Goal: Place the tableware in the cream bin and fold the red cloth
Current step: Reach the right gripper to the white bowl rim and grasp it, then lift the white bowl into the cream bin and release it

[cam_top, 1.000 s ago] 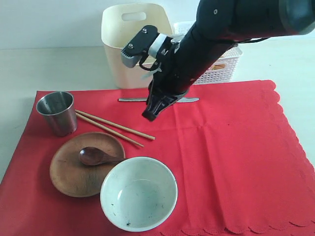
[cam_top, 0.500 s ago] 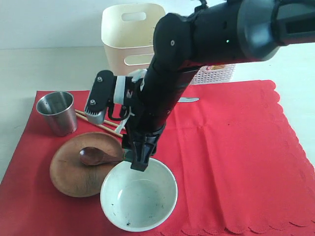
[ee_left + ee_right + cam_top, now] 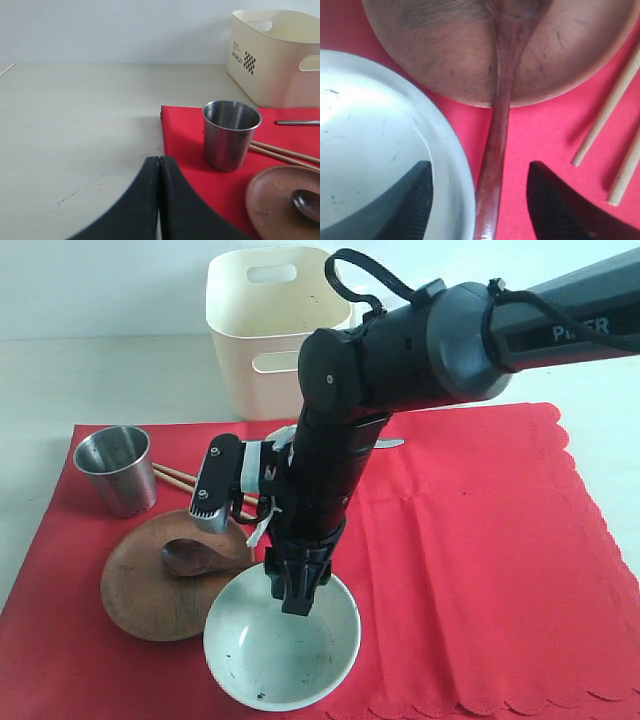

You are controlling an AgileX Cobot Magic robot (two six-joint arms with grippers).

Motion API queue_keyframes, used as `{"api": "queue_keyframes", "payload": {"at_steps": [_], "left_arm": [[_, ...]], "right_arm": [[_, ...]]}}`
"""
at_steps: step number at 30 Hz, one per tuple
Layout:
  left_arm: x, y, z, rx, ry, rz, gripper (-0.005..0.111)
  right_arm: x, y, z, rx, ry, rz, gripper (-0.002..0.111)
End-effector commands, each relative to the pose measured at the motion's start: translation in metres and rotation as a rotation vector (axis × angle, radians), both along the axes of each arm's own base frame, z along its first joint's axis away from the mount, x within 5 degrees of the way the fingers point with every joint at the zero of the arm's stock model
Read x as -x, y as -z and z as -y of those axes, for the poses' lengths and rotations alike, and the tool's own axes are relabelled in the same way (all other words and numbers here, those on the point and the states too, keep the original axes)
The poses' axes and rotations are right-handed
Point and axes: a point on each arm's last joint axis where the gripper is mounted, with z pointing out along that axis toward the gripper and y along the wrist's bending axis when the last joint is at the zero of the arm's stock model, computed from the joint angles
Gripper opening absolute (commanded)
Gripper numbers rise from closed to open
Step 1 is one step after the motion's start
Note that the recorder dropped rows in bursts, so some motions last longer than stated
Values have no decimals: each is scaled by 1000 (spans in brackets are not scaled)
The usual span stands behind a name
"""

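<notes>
The red cloth [image 3: 470, 560] carries a steel cup [image 3: 115, 468], chopsticks [image 3: 170, 475], a brown plate [image 3: 140, 590] with a dark spoon [image 3: 190, 557], a pale bowl [image 3: 250, 650] and a knife [image 3: 385, 443]. The cream bin [image 3: 270, 330] stands behind. My right gripper [image 3: 295, 598] is open and points down at the bowl's far rim. In the right wrist view, the right gripper [image 3: 480, 167] has one finger inside the bowl [image 3: 370, 140] and the other over the cloth, with the rim and spoon handle [image 3: 495, 150] between them. My left gripper [image 3: 159, 160] is shut over bare table, left of the cup [image 3: 230, 132].
The right arm crosses over the knife and the cloth's middle, hiding what is behind it. Bare pale table [image 3: 75, 125] lies left of the cloth. The chopsticks [image 3: 605, 120] lie close beside the right gripper's outer finger.
The right arm swung from near the knife and bin down and forward to the bowl's rim. Its jaws opened on the way.
</notes>
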Motion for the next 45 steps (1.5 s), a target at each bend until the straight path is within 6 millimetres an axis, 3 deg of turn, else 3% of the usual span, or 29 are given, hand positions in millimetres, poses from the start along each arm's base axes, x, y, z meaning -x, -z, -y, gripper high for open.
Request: {"api": "queue_keyframes", "payload": {"at_steps": [1, 5, 6, 10, 14, 21, 26, 31, 38, 45], "left_arm": [[0, 0, 0, -4, -3, 8, 0], [0, 0, 0, -4, -3, 8, 0], [0, 0, 0, -4, -3, 8, 0], [0, 0, 0, -4, -3, 8, 0], [0, 0, 0, -4, -3, 8, 0], [0, 0, 0, -4, -3, 8, 0], [0, 0, 0, -4, -3, 8, 0], [0, 0, 0, -4, -3, 8, 0], [0, 0, 0, -4, -3, 8, 0], [0, 0, 0, -4, -3, 8, 0]], "right_arm": [[0, 0, -1, 0, -2, -1, 38], [1, -1, -2, -6, 3, -5, 3], [1, -2, -2, -9, 4, -5, 0], [5, -20, -1, -42, 10, -15, 0], [9, -56, 3, -110, 5, 53, 0], [8, -108, 8, -258, 5, 257, 0], [2, -132, 12, -329, 20, 410, 0], [-28, -150, 23, -462, 164, 606, 0], [-77, -174, 59, -692, 526, 826, 0], [-113, -163, 82, -800, 729, 932, 0]]}}
